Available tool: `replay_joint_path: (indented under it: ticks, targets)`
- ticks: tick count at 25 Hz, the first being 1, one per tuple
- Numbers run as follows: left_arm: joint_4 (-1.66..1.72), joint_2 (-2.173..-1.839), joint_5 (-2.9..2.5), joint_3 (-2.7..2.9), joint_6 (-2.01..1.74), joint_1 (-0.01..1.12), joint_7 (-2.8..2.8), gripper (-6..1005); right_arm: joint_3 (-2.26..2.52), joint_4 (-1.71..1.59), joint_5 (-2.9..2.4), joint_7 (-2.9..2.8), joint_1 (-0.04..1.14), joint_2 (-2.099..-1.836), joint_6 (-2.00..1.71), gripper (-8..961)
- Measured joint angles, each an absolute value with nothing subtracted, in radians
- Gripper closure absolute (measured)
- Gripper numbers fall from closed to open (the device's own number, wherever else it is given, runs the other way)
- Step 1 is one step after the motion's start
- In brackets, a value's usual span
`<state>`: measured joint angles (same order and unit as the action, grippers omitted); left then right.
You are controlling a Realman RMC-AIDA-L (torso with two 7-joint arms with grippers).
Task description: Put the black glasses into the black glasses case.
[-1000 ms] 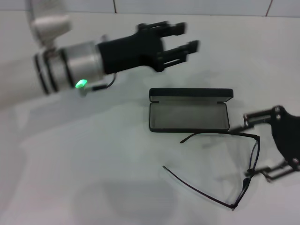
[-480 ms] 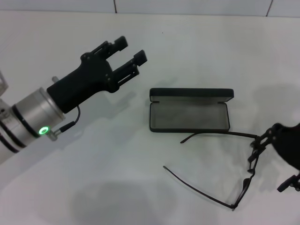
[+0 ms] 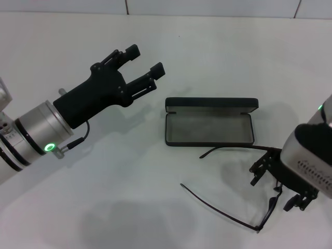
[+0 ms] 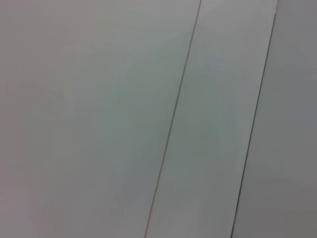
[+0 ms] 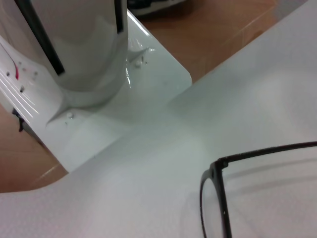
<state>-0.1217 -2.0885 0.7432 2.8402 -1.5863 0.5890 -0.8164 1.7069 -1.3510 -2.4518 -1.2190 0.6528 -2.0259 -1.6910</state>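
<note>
The black glasses lie unfolded on the white table, in front of and to the right of the black glasses case. The case lies open, grey lining up, with its lid standing at the back. My right gripper is open and low over the glasses' front frame, one finger on each side of it. One lens rim shows in the right wrist view. My left gripper is open and empty, held in the air to the left of and behind the case.
The white table ends at a tiled wall at the back. The right wrist view shows the table edge, my white base column and wooden floor. The left wrist view shows only pale panels with seams.
My right gripper has come in from the right edge and turned down over the glasses' front. My left arm swung back to the left, away from above the case. Glasses and case have not moved.
</note>
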Motion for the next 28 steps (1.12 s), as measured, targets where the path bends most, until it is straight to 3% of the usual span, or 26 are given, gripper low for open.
replay_joint_path:
  ticks: [10,22,28]
  targets:
    - [-0.120,-2.090,0.735,2.841,-1.561,0.592,-0.814,157,1.755,-1.330,-2.453,-1.222,0.656,-2.028,-1.656,289]
    - [-0.104,-2.091,0.734,2.841,-1.537,0.599,-0.811,159,1.734,-1.305,-2.448,-1.235,0.660,-2.028,-1.646,759]
    - [-0.096,-2.090,0.732,2.841,-1.545,0.600,-0.808,160,1.579,-1.310,-2.357,-1.223,0.653,-2.023,-1.724,808]
